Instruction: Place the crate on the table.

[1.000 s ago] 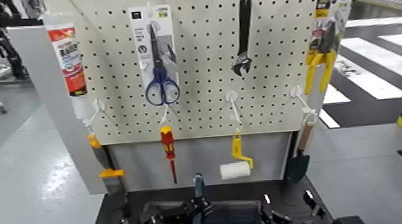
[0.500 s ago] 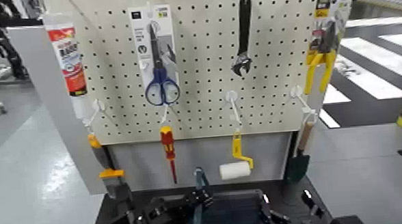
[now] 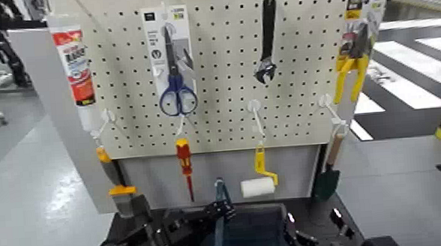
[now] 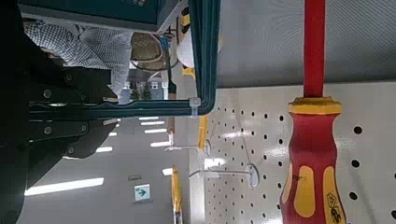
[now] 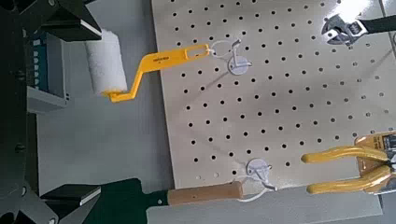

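The dark blue crate (image 3: pixel 251 235) is at the bottom middle of the head view, over the black table (image 3: pixel 328 210) in front of the pegboard. Its upright bar (image 3: pixel 217 207) stands across its middle. My left gripper (image 3: pixel 161 242) is at the crate's upright bar and is shut on it; in the left wrist view the bar (image 4: pixel 201 56) runs between the dark fingers (image 4: pixel 70 105). My right gripper (image 3: pixel 301 242) is at the crate's right rim, and the crate wall (image 5: pixel 42 65) shows in the right wrist view.
The beige pegboard (image 3: pixel 219 64) rises behind the table with scissors (image 3: pixel 174 68), a wrench (image 3: pixel 266 42) and yellow pliers (image 3: pixel 353 54). A red screwdriver (image 3: pixel 185 165), a paint roller (image 3: pixel 258 183) and a trowel (image 3: pixel 325 176) hang low, just behind the crate. Grey floor lies on both sides.
The crate's bar has risen in the head view, away from me toward the pegboard. My left gripper has moved slightly right and farther out with the bar. The right gripper has barely moved.
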{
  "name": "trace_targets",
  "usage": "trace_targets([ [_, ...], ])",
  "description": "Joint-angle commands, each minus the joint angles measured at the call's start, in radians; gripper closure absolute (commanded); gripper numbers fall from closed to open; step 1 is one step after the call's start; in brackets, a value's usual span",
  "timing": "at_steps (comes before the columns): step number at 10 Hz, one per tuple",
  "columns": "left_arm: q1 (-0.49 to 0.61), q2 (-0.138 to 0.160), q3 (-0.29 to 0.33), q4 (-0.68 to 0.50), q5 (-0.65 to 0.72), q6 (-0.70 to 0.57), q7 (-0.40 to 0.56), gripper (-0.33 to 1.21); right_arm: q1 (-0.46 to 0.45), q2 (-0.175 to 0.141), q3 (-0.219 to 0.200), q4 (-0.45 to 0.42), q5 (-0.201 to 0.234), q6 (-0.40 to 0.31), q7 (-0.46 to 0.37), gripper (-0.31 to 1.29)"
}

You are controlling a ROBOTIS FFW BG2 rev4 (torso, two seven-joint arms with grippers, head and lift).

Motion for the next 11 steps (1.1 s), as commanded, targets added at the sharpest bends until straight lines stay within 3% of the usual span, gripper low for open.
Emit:
trace_targets([
  [1,-0.019,0.000,-0.021,0.027,-0.010,-0.021,-0.010,1.12,-0.001,0.000,0.001,0.002,-0.002,-0.003,0.000,0.15],
  [6,-0.027,-0.002,-0.044,0.047,-0.016,-0.075,-0.026,1.08,-0.002,-0.003,0.003,0.005,-0.004,-0.006,0.000,0.14],
  [8,-0.025,-0.002,-0.052,0.053,-0.018,-0.094,-0.030,0.76,-0.004,-0.006,0.004,0.007,-0.005,-0.007,0.000,0.15],
  [11,-0.022,-0.003,-0.065,0.056,-0.016,-0.116,-0.052,0.52,-0.005,-0.008,0.006,0.011,-0.007,-0.009,0.000,0.15],
])
